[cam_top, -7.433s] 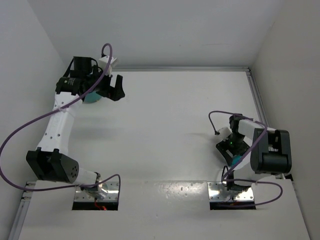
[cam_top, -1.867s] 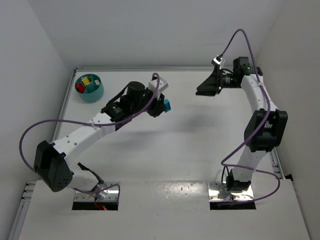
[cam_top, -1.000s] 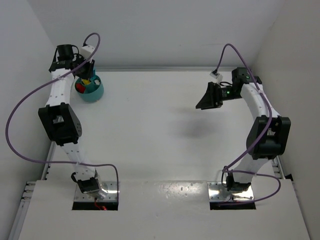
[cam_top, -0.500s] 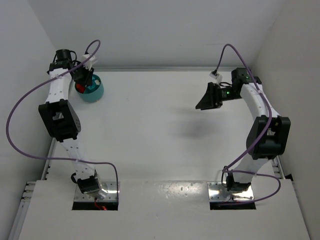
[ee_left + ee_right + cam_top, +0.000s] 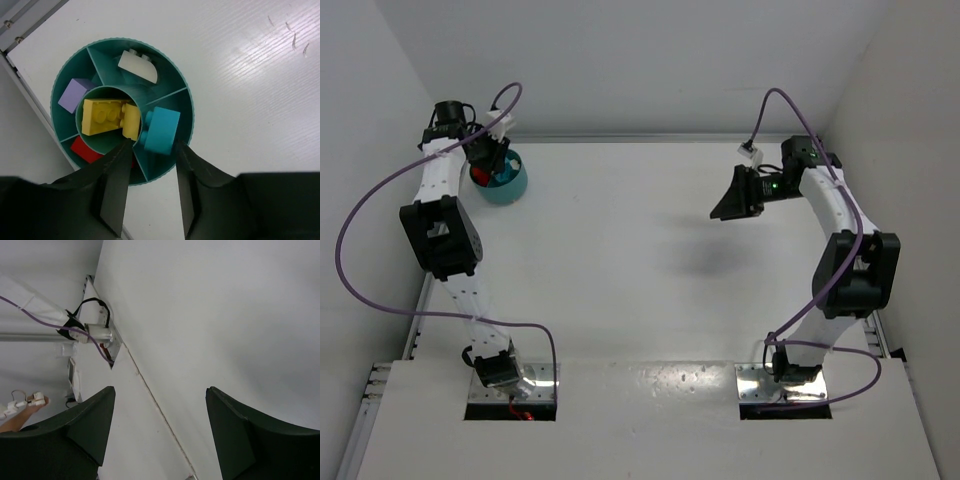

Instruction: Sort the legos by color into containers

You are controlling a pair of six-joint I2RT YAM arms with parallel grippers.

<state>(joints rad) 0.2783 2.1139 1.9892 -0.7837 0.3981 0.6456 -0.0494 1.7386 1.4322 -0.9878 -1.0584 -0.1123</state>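
Note:
The round teal bowl (image 5: 507,186) stands at the table's far left corner. In the left wrist view its rim (image 5: 189,100) encloses divided compartments. Yellow legos (image 5: 110,119) fill the centre cup. A purple brick (image 5: 72,95), a white one (image 5: 137,66) and a red one (image 5: 85,150) each lie in an outer compartment. A cyan brick (image 5: 162,131) lies tilted in the near-right compartment. My left gripper (image 5: 152,144) hovers right above it, open, with its jaws a little wider than the brick. My right gripper (image 5: 722,207) hangs open and empty over the right half.
The bowl sits close to the left wall and the metal rail (image 5: 15,30) along the table edge. The right wrist view shows mostly the white table top, a seam and the arm mount with its cable (image 5: 95,332).
The left arm carried the cyan brick from mid-table to the bowl. In the last half second it has barely shifted. The right arm has held still for the last second.

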